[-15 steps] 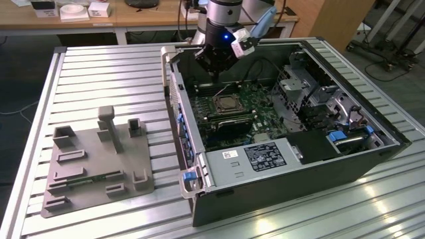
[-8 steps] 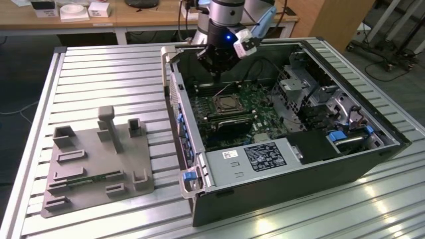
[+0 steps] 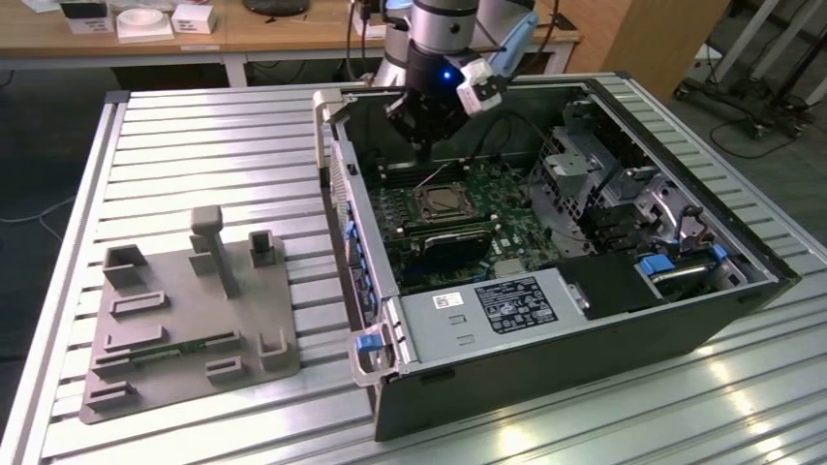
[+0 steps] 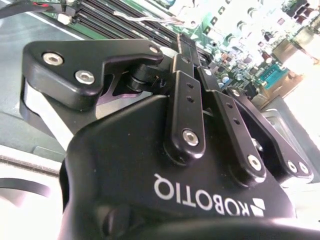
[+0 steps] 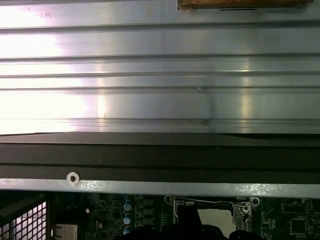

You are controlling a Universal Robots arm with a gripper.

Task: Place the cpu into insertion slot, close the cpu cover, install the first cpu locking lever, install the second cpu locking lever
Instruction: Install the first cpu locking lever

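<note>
in the exterior view the gripper [image 3: 432,150] hangs above the insertion slot [image 3: 446,201], grip state untellable; the first wrist view shows its silver rim, pale centre.

On the desk [image 3: 194,145], toward the exterior view's left: fixture plate [image 3: 181,329]. Just beside it, to the right: open computer case [image 3: 723,320]. Inside, on the circuit board [image 3: 510,208]: insertion slot [image 3: 446,201], near the tool [image 3: 427,152], behind the power box [image 3: 498,305].

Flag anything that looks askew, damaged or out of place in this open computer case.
Nothing looks spilled or damaged. The gripper hangs above the insertion slot. One thin silver lever by the memory slots seems swung free, not latched.
</note>
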